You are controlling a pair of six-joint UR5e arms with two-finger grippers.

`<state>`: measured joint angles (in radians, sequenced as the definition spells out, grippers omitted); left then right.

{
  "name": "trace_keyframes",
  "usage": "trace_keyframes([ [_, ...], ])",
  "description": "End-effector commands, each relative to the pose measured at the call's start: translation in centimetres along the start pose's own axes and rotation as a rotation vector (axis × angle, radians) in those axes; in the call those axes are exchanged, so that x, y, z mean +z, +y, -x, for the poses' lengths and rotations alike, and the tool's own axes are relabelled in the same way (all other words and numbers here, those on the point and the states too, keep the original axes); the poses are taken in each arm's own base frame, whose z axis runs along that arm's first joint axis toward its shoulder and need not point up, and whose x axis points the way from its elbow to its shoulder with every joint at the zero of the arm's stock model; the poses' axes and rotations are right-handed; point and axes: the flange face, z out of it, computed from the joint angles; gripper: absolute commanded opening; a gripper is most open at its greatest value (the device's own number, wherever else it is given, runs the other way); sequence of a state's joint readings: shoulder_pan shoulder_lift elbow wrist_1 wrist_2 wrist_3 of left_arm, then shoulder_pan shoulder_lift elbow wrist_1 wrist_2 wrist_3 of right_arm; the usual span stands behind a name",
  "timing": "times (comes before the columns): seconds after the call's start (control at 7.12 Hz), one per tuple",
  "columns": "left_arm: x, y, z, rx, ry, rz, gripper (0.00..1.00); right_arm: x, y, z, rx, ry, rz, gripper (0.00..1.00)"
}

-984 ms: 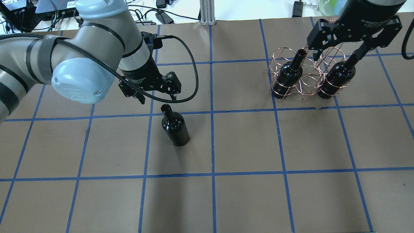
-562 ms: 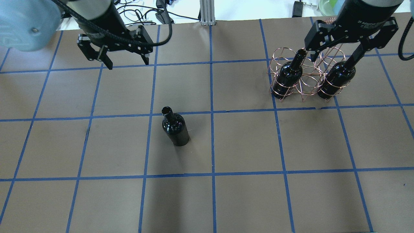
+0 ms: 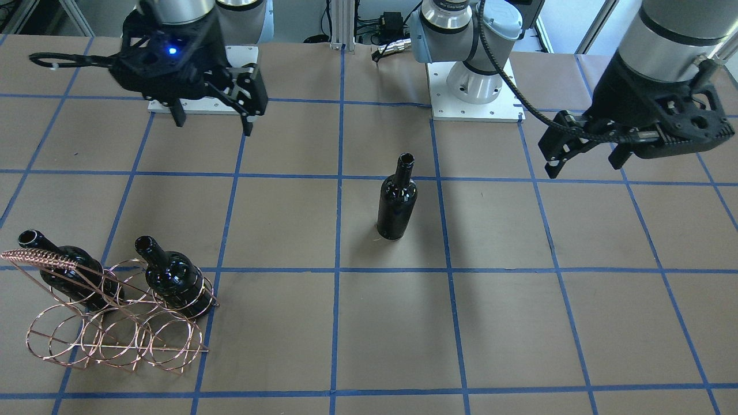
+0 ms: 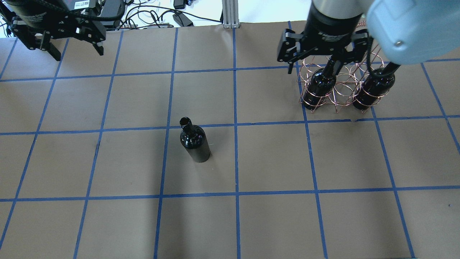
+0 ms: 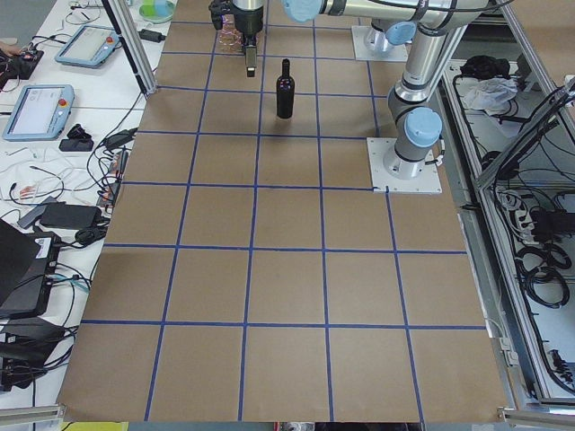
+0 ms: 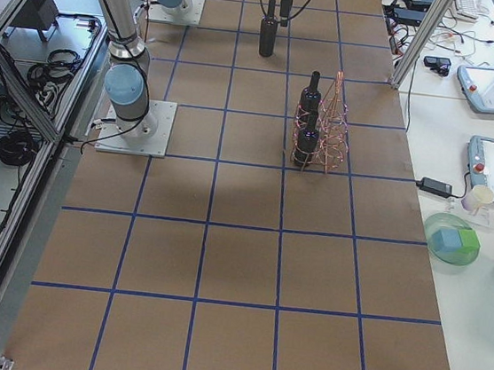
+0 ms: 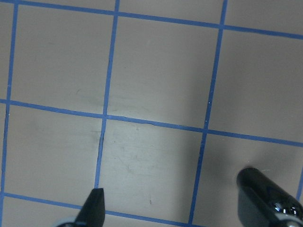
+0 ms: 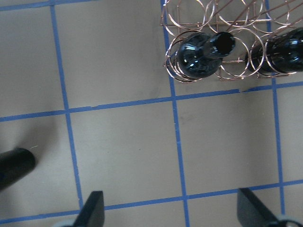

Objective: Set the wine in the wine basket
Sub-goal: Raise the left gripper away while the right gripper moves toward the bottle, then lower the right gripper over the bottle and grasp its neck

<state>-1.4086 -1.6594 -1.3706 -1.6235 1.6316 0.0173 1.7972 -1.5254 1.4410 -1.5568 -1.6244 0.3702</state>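
The right gripper [image 3: 214, 124] hangs in the air with its jaws spread wide and nothing between them. Its wrist camera shows both black fingers [image 8: 93, 210] far apart over bare brown table [image 4: 273, 223]. Off to its outer side, and farther out from the robot, sits the wine basket [image 3: 115, 340], copper wire rings with a coiled handle [image 3: 36, 257] along the top. A dark bottle [image 3: 173, 276] and a second bottle [image 3: 75, 282] stand in the basket's end rings, in the row nearer this gripper, with one ring between them and their necks rising above the wire. To the gripper's other side, toward the middle of the table, the loose wine bottle [image 4: 194, 142] stands upright on its base, well apart from the gripper and from the basket, with nothing touching it. Farther on past that bottle, the left gripper [image 3: 582, 164] hovers above the table, its jaws likewise wide with nothing held. Only one finger [image 7: 94, 208] shows clearly in its own wrist view. The wine bottle stands between the two grippers and a little nearer the robot's bases than both. Blue tape lines [image 4: 235, 158] cross the table in a grid, and the bottle's base sits inside one square.
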Motion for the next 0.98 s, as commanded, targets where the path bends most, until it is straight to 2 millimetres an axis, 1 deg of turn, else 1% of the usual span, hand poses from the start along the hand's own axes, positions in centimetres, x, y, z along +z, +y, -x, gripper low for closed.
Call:
trace_keyframes([
  [0.0,0.7,-0.4,4.2,0.099,-0.011,0.015,1.0,1.2,2.7,9.3,0.049,-0.034,-0.032,1.0],
  [0.14,0.2,0.1,4.2,0.115,-0.013,0.012,1.0,2.2,3.7,13.9,0.075,-0.04,-0.028,1.0],
  [0.28,-0.1,0.3,4.3,0.115,-0.014,0.007,1.0,3.8,5.4,18.5,0.082,-0.039,-0.033,1.0],
  [0.42,-0.3,0.4,4.5,0.111,-0.015,0.003,1.0,5.9,7.3,22.5,0.123,-0.059,-0.04,1.0],
  [0.56,-0.4,0.4,4.8,0.108,-0.016,0.004,1.0,8.1,9.1,25.6,0.119,-0.065,-0.038,1.0],
  [0.7,-0.5,0.4,5.7,0.14,-0.018,0.001,1.0,9.2,9.9,26.2,0.086,-0.046,-0.027,1.0],
  [0.84,-0.5,0.3,7.4,0.158,-0.017,0.002,1.0,9.8,9.9,26.3,-0.008,-0.038,-0.021,1.0],
])
